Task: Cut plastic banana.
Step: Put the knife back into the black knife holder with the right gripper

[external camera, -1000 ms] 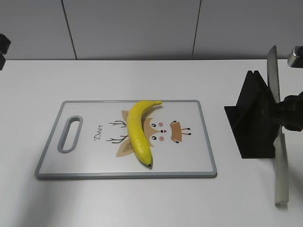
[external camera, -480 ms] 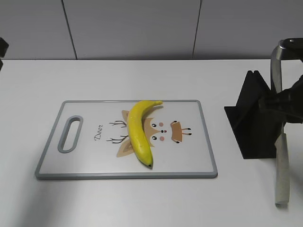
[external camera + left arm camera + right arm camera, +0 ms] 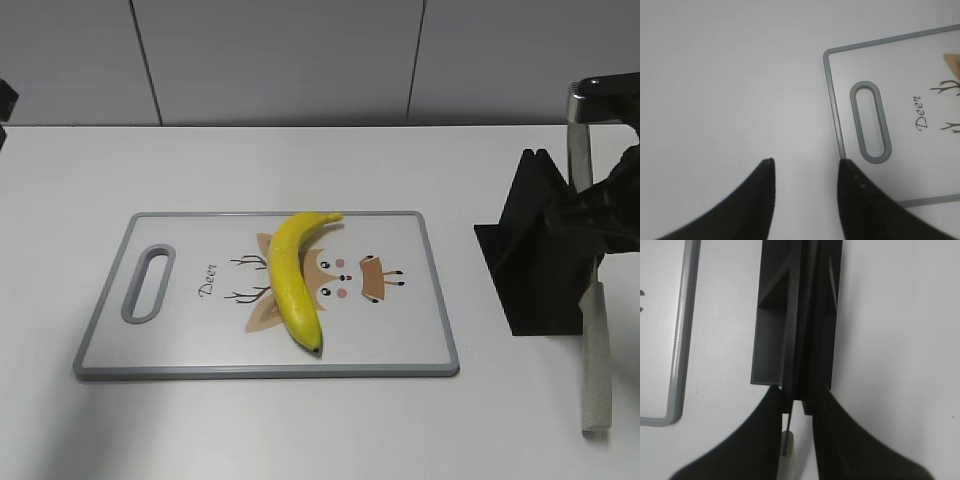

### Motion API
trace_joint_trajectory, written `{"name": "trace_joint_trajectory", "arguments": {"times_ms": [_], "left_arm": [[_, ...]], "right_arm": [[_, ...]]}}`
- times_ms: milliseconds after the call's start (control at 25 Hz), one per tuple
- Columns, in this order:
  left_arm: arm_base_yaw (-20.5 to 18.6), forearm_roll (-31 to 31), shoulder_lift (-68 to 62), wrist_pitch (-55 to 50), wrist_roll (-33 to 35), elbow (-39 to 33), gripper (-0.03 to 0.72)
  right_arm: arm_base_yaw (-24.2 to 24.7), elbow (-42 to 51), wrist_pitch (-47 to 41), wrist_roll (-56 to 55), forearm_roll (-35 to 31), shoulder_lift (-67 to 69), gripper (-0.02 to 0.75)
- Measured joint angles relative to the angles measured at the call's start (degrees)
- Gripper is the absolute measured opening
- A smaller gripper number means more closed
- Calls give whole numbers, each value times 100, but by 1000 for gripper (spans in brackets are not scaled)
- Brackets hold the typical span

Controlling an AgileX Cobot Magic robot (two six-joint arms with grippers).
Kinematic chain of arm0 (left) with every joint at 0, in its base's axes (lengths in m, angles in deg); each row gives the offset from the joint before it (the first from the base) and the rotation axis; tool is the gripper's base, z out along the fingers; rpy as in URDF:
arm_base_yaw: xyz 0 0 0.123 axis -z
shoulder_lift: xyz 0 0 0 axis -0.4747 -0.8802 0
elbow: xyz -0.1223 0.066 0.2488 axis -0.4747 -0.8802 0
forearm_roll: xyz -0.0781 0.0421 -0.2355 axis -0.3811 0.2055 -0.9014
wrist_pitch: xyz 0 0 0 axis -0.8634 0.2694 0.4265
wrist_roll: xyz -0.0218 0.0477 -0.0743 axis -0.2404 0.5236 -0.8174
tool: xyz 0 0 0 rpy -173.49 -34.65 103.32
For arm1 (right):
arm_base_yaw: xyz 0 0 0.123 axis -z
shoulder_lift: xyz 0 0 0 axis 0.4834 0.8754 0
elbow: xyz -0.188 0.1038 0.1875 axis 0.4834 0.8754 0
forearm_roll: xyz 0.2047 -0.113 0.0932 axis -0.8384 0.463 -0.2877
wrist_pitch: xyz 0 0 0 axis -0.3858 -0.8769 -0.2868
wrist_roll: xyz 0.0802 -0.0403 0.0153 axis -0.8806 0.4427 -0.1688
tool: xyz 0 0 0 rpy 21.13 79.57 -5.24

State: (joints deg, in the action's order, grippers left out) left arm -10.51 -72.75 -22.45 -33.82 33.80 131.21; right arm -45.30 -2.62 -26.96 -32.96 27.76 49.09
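The plastic banana (image 3: 290, 275), yellow with a dark tip, lies on the white cutting board (image 3: 420, 300) over its deer picture. A grey knife (image 3: 595, 360) stands slanted in the black knife block (image 3: 535, 250) at the right. My right gripper (image 3: 600, 215) sits over the block. In the right wrist view its fingers (image 3: 799, 395) straddle the knife's thin edge (image 3: 788, 422), with a gap on the right side. My left gripper (image 3: 805, 162) is open and empty above the table, left of the board's handle slot (image 3: 870, 122). The banana is out of both wrist views.
The board (image 3: 910, 75) has a grey rim and lies left of the block (image 3: 790, 315), with bare white table between them. A grey panelled wall runs along the back of the table.
My right arm has shifted only slightly over the knife block. The knife, banana and board have not visibly moved. The left arm stays at the far left.
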Motion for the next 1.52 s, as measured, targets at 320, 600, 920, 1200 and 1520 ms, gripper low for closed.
{"name": "trace_joint_trajectory", "arguments": {"times_ms": [320,600,920,1200,1520], "left_arm": [[0,7,0,-13,0,0,409],[0,7,0,-69,0,0,409],[0,12,0,-109,0,0,409],[0,16,0,-138,0,0,409],[0,16,0,-187,0,0,409]], "right_arm": [[5,-504,616,191,104,27,103],[5,-504,662,209,277,27,6],[15,-679,619,227,302,238,6],[15,-699,629,248,274,580,6],[15,-854,629,260,206,648,6]]}}
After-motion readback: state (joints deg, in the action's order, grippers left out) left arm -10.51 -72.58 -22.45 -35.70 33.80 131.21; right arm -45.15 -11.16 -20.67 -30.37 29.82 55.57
